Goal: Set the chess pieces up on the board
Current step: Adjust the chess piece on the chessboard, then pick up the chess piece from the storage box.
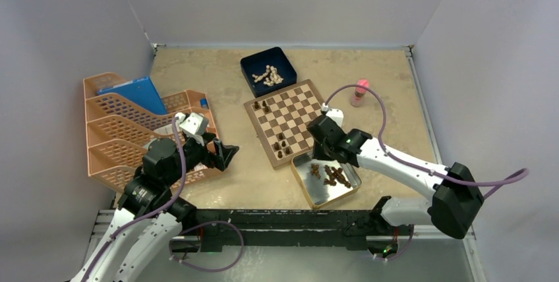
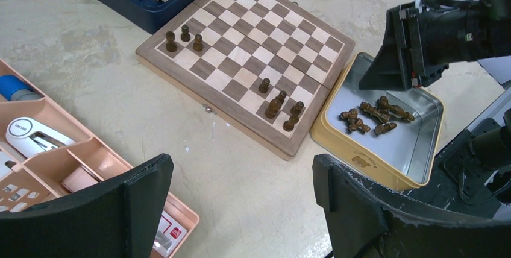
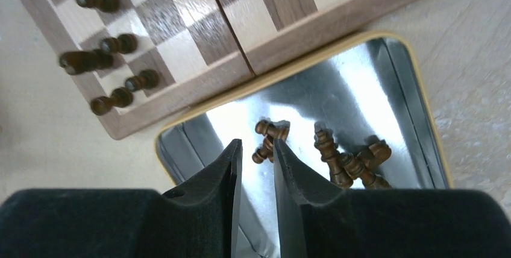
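Board: the board (image 1: 287, 124) is laid flat on the table (image 1: 198, 78), turned at an angle, between the dark blue box (image 1: 254, 64) and the silver tin (image 2: 416, 143).
Chess pieces: eight dark chess pieces (image 2: 278, 106) are seen upright on the board. Three are grouped at one corner and five at the corner beside the tin. The rest are heaped on their sides in the tin, and their number cannot be told.
Right gripper: the right gripper (image 3: 257, 143) is held over the tin, just above the heap. Its fingers are parted by only a thin slit, and nothing is clamped between them.
Left gripper: the left gripper (image 2: 241, 161) is held above bare table, well apart from the board. Its fingers are spread wide with nothing between them.
Blue box: cream chessmen (image 1: 268, 76) are kept inside.
Tin: it is set just beside the board's edge.
Left side: orange trays (image 1: 105, 137) are stacked there.
Far side: a pink bottle (image 1: 359, 92) is stood upright.
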`<state>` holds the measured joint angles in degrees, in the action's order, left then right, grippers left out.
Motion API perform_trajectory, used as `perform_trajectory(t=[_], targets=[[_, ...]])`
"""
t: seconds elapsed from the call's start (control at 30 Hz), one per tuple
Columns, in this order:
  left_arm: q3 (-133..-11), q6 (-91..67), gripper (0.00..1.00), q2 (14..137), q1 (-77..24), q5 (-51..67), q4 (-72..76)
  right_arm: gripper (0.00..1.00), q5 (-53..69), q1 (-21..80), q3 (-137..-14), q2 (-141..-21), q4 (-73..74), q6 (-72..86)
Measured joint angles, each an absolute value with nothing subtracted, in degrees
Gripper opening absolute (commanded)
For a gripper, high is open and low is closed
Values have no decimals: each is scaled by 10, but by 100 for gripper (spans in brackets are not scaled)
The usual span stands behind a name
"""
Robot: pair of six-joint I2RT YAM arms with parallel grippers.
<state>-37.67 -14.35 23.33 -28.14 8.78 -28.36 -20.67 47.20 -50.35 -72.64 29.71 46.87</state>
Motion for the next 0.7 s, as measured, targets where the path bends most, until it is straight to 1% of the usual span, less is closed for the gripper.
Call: perform_trajectory(t=[0.23, 0.7], targets=[[-377, -143, 86, 233, -281, 90, -284, 28, -165, 472, -444, -725, 273, 481], [-377, -142, 86, 233, -281, 98, -284, 28, -134, 473, -405, -740, 246, 501]])
